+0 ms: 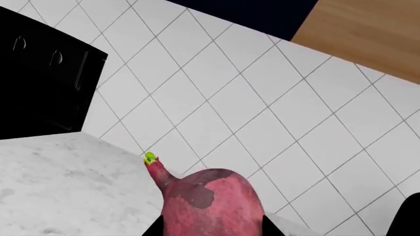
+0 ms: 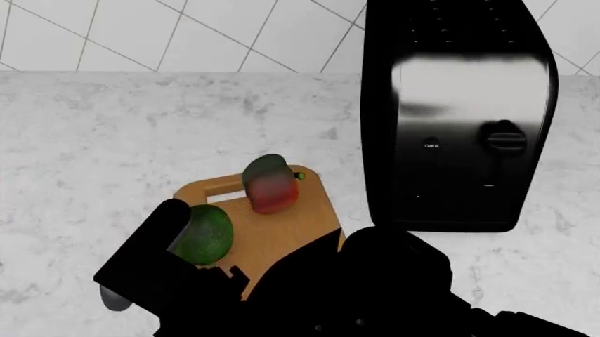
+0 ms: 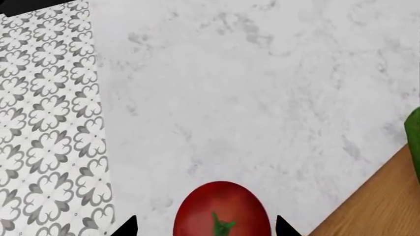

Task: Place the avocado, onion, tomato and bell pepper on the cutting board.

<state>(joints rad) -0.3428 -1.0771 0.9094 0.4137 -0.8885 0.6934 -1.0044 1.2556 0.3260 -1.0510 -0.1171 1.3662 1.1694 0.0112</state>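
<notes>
I have the onion (image 1: 210,204) pinched in my left gripper (image 1: 211,227) at the left wrist frame's bottom, sprout aimed upper left, the tomato (image 3: 222,210) between my right gripper's open fingers, while the avocado (image 2: 204,234) and bell pepper (image 2: 270,184) sit on the cutting board (image 2: 281,228).

Only one word could be read: "CANCEL", in tiny pale capitals on the front face of the black toaster (image 2: 457,116) in the head view, just beside a small round button and to the left of the toaster's lever knob (the letters were barely large enough to make out). In the left wrist view a black appliance (image 1: 43,73) bore a few faint pale marks on its side, too blurred to tell as letters or numbers. The right wrist view showed no writing.
</notes>
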